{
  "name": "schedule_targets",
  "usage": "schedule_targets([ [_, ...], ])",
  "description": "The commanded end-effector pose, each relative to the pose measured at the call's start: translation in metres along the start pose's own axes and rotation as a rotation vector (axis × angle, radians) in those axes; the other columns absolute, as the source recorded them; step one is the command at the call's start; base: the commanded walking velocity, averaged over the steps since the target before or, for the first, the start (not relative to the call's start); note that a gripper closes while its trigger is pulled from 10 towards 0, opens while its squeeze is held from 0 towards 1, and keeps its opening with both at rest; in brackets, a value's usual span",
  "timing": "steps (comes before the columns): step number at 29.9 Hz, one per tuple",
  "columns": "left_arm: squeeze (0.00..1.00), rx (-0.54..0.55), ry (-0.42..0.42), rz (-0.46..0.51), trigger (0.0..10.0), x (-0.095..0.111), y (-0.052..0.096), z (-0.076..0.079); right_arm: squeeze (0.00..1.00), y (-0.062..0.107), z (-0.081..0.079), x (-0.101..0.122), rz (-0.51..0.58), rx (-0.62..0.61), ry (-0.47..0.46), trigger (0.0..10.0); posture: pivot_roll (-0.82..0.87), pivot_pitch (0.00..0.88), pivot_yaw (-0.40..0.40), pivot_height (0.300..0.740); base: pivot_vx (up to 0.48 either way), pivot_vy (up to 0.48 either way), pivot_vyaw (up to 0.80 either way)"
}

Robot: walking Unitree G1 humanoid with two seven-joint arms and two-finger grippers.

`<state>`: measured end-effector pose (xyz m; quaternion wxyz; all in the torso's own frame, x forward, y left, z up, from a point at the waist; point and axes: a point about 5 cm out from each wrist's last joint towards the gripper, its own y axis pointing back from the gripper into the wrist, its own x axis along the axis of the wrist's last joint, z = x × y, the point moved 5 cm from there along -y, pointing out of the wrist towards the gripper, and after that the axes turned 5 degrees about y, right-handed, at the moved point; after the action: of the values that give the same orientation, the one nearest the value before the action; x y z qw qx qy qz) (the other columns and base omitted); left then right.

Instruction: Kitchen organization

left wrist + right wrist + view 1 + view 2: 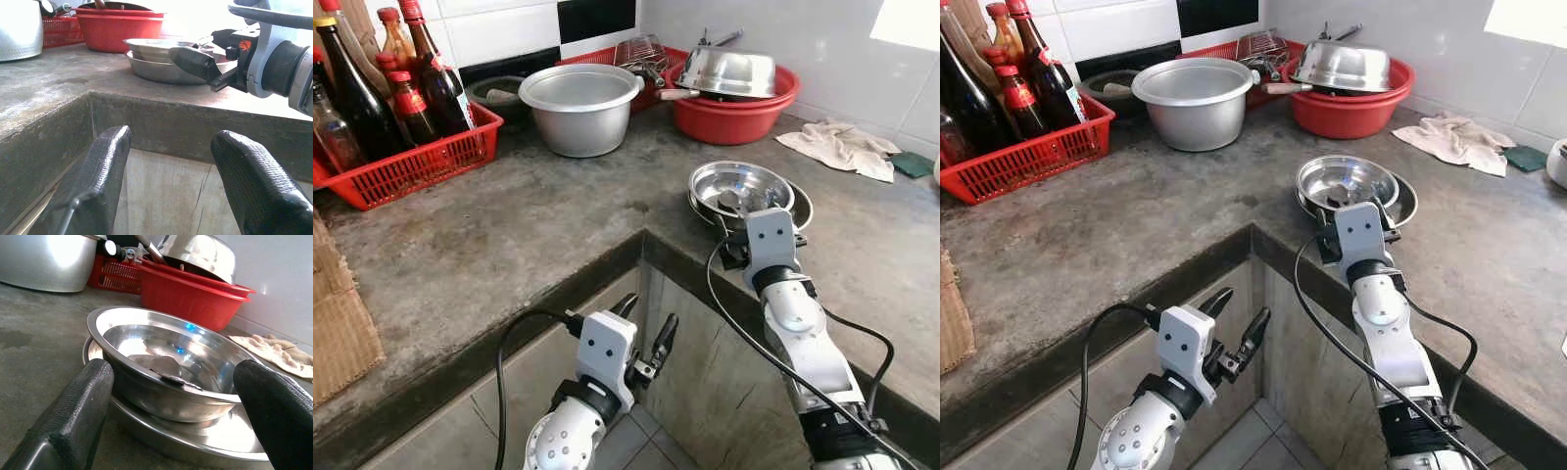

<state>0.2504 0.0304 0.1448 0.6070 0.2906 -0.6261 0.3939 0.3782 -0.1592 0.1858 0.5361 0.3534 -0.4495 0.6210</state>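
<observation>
1. The right gripper [171,396] is at the near side of a steel bowl [740,186] that sits inside a wider steel dish [1400,208] on the counter [509,235], close to the inner corner of its edge.
2. Its jaws are released and spread wide, one finger to the left and one to the right, both outside the bowl's near wall, not yet touching it.
3. The left gripper [646,338] hangs below the counter edge, in front of the cabinet face, jaws also released and holding nothing.
4. The step in hand looks like taking hold of the bowl. A pinch across the whole bowl seems unlikely to seat; gripping the rim, one finger inside and one outside, would probably hold better.
5. Something small and flat lies in the bottom of the bowl; I cannot tell what it is. Keeping the bowl level when lifting should stop it from sliding out.
6. The polished steel is likely slippery, so close firmly before lifting, and lift straight up so that the dish beneath is not dragged toward the counter edge.
7. Farther back stand a red basin [734,113] holding an upturned metal bowl, a large aluminium pot [579,108] and a red basket of bottles [406,162]; a cloth [842,147] lies to the right.
</observation>
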Motion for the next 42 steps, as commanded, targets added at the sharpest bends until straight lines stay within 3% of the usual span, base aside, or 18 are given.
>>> schedule_targets([
  [1,0.00,-0.021,-0.005,0.020,10.0,0.005,0.000,0.005,0.00,-0.001,0.002,0.000,-0.008,-0.008,-0.015,10.0,0.04,0.075,-0.036,0.740,0.000,0.000,0.00],
  [6,0.00,-0.021,-0.007,0.017,10.0,0.004,0.001,0.004,0.00,-0.003,0.000,0.002,0.001,-0.008,-0.030,9.8,0.04,0.071,-0.035,0.740,0.000,0.000,0.00],
  [7,0.00,-0.022,-0.008,0.017,10.0,0.004,0.001,0.004,0.00,-0.003,0.000,0.003,0.002,-0.007,-0.031,7.3,0.04,0.070,-0.037,0.740,0.000,0.000,0.00],
  [8,0.00,-0.022,-0.008,0.017,10.0,0.004,0.001,0.005,0.00,-0.003,-0.001,0.003,0.003,-0.006,-0.030,7.3,0.04,0.070,-0.037,0.740,0.000,0.000,0.00],
  [9,0.00,-0.022,-0.008,0.017,10.0,0.004,0.001,0.004,0.00,-0.004,-0.001,0.004,0.004,-0.005,-0.030,3.6,0.04,0.070,-0.034,0.740,0.000,0.000,0.00],
  [10,0.00,-0.023,-0.008,0.016,10.0,0.004,0.001,0.004,0.00,-0.004,-0.001,0.004,0.005,-0.005,-0.030,3.6,0.04,0.070,-0.034,0.740,0.000,0.000,0.00],
  [11,0.00,-0.023,-0.009,0.016,10.0,0.004,0.001,0.004,0.00,-0.004,-0.001,0.004,0.008,-0.005,-0.036,0.0,0.04,0.069,-0.037,0.740,0.000,0.000,0.00],
  [42,0.00,-0.007,-0.015,0.013,10.0,0.003,0.000,0.002,0.00,-0.009,0.002,0.015,0.040,-0.025,-0.050,0.0,0.04,0.080,-0.041,0.740,0.000,0.000,0.00],
])
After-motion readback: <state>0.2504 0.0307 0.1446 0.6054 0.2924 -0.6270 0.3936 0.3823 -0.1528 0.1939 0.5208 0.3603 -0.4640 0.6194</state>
